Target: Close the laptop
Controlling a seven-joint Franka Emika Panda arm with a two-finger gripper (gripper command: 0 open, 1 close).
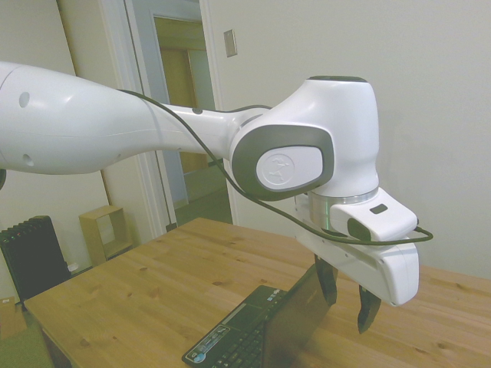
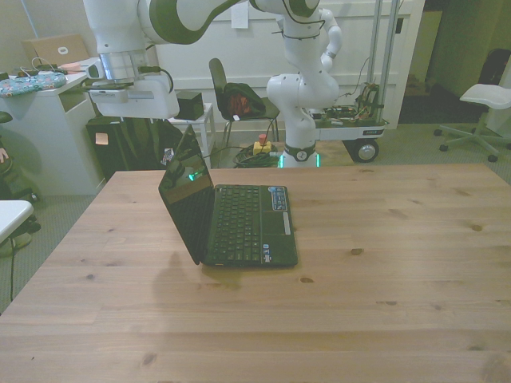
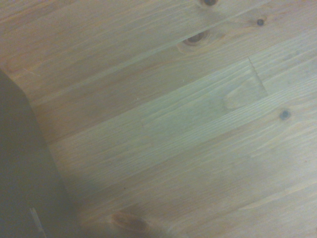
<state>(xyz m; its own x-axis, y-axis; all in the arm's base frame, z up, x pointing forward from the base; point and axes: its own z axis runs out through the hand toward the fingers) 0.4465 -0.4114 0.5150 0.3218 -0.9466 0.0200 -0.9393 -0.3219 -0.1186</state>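
The laptop [image 2: 231, 215] sits open on the wooden table [image 2: 383, 271], toward the front view's left of the middle, keyboard facing up and the lid standing up at a steep angle along the left side of the base. The screen is dark, with a small green glint reflected on it. In the side view the laptop [image 1: 265, 330] shows at the bottom of the frame, lid rising toward the gripper, keyboard running off the lower edge.

And there is the gripper [image 1: 348, 295], hanging behind the lid's upper edge in the side view, both dark fingers [image 1: 368, 310] pointing down with a clear gap between them: spread apart, holding nothing. One finger sits right at the lid's top corner as seen from this side; whether it touches the lid I cannot tell. The other finger hangs past the lid, over bare wood.

From the front, the gripper [image 2: 134, 100] is high at the laptop's outer side, to the front view's left of the lid's top, its fingers lost against the dark clutter behind the table.

The wrist view gives mostly blurred table [image 3: 188, 124] planks, with a dark, soft-edged shape at one corner, the laptop [image 3: 22, 183] lid by the look of it.
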